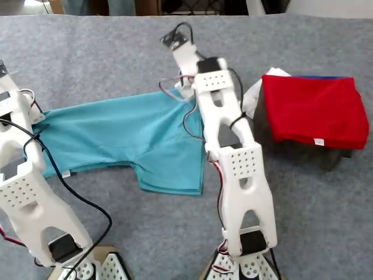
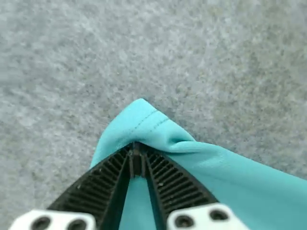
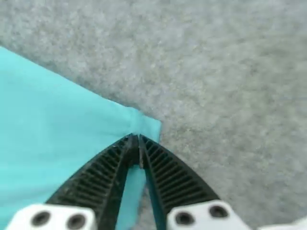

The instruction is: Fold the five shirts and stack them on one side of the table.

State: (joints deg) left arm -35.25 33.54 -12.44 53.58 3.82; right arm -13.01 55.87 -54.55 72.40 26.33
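A teal shirt (image 1: 134, 137) lies stretched across the grey table between the two arms, a sleeve hanging toward the front. My left gripper (image 2: 136, 160) is shut on the teal shirt (image 2: 211, 177) at its corner by the table's left edge. My right gripper (image 3: 135, 148) is shut on the teal shirt (image 3: 53, 143) at its far right corner, near the table's middle. In the high view the right arm (image 1: 224, 111) covers that corner. A folded red shirt (image 1: 315, 108) tops a stack of folded shirts at the right.
The grey felt table (image 1: 116, 52) is bare behind the teal shirt and along the front (image 1: 163, 233). White fabric (image 1: 253, 96) and dark fabric (image 1: 335, 154) peek from under the red shirt. Cables trail from both arms over the cloth.
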